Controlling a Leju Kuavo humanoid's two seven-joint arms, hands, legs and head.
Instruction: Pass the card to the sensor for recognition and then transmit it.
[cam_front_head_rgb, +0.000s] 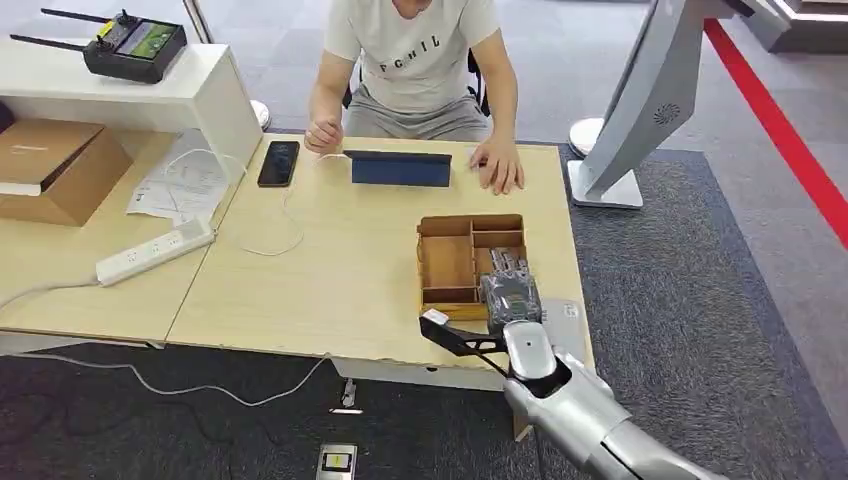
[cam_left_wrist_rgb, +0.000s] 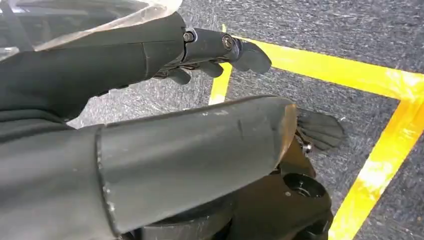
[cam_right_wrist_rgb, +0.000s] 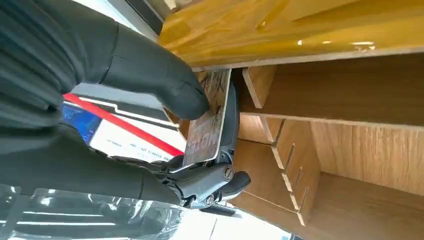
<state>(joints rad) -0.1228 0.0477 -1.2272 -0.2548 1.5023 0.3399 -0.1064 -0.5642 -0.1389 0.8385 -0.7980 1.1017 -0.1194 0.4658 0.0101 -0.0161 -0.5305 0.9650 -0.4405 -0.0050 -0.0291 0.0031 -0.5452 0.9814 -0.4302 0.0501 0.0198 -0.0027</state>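
Observation:
My right hand (cam_front_head_rgb: 510, 290) hovers over the right-hand compartments of the wooden divided box (cam_front_head_rgb: 470, 219) near the table's front right. In the right wrist view the thumb and the fingers (cam_right_wrist_rgb: 227, 177) pinch a thin brownish printed card (cam_right_wrist_rgb: 206, 127), held on edge just above the box's dividers (cam_right_wrist_rgb: 280, 145). My left hand (cam_left_wrist_rgb: 200, 47) hangs over dark carpet, fingers apart and holding nothing. A dark blue flat device (cam_front_head_rgb: 400, 168) stands at the table's far side, in front of a seated person (cam_front_head_rgb: 415, 60). A flat grey pad (cam_front_head_rgb: 568, 312) lies by the table's front right corner, beside my right hand.
The person's hand (cam_front_head_rgb: 497, 165) rests on the table to the right of the blue device. A black phone (cam_front_head_rgb: 278, 163), a white cable and a power strip (cam_front_head_rgb: 155, 251) lie to the left. A grey stand (cam_front_head_rgb: 640, 110) rises off the table's right. Yellow floor tape (cam_left_wrist_rgb: 380, 150) lies under my left hand.

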